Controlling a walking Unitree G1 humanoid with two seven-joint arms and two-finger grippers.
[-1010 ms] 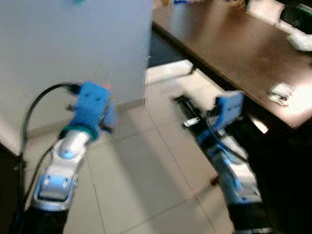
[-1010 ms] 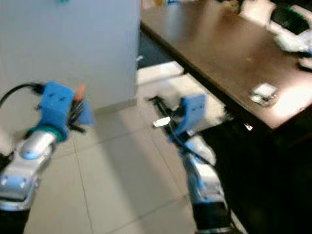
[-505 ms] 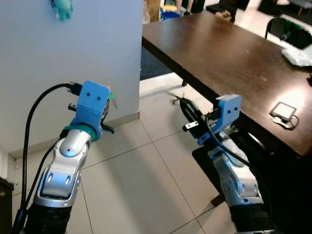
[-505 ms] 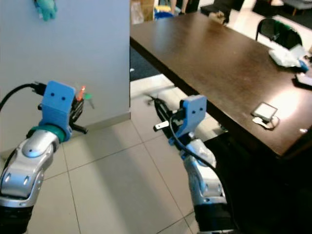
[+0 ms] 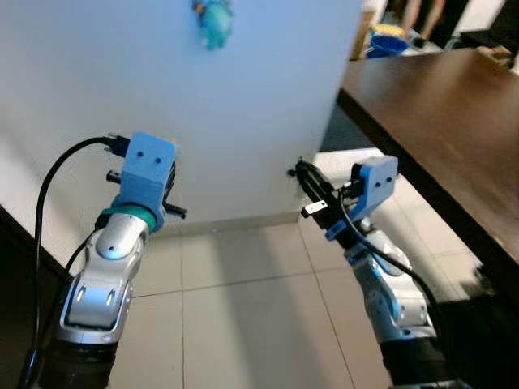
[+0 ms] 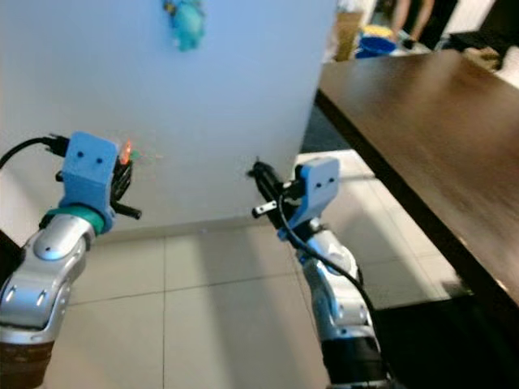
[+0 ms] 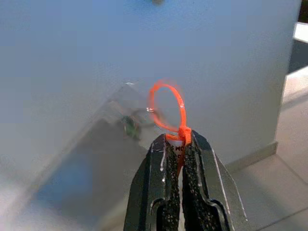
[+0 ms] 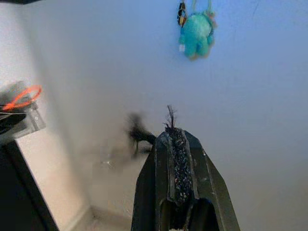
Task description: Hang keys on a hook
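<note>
The left pincer (image 7: 175, 144) clenches the keys' orange loop (image 7: 167, 107) at mid-left. The hook with a teal toy (image 5: 214, 20) sits upper centre, above it. The right pincer (image 8: 175, 132) is clenched on a thin black, stringy thing.

Teal plush toy (image 6: 186, 23) on white wall (image 6: 235, 97), dark table (image 6: 430, 138) right

A big dark brown table (image 5: 438, 105) stands off to the side of the right gripper (image 5: 302, 174), above the pale tiled floor (image 5: 243, 324).
</note>
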